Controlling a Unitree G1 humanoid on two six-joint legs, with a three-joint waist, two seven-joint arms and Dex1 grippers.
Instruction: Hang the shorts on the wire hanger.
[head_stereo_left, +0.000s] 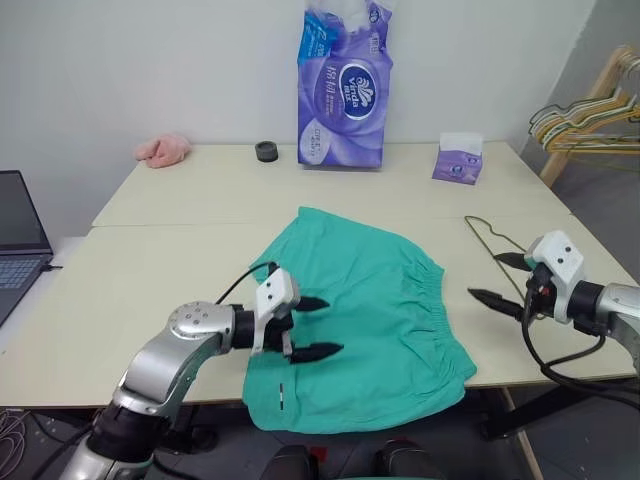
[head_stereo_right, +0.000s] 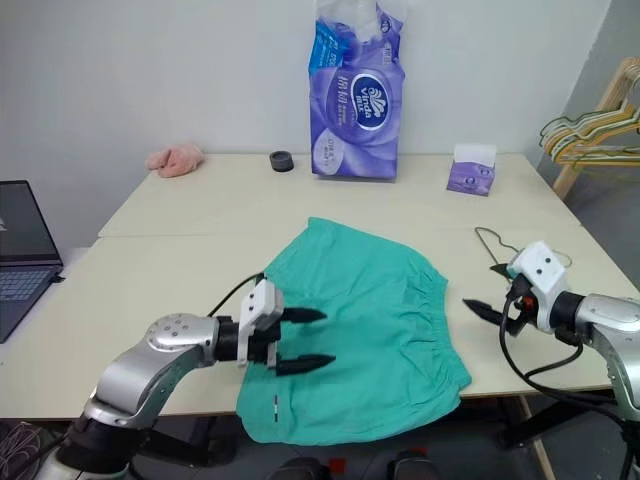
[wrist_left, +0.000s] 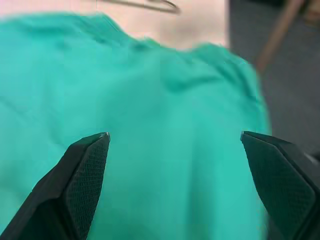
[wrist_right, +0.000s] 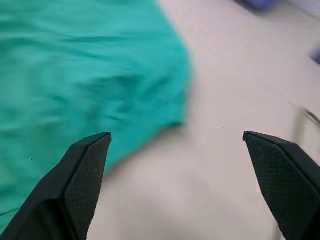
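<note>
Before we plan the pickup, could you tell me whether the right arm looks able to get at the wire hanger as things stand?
Probably yes: the right gripper, fingers apart, hangs right beside the wire hanger on the table, with nothing between them.

left arm bent in from lower left of frame, left pincer (head_stereo_left: 318, 327) fingers spread wide, pointing right, right arm in from right edge, right pincer (head_stereo_left: 500, 279) fingers wide apart, pointing left, both empty
</note>
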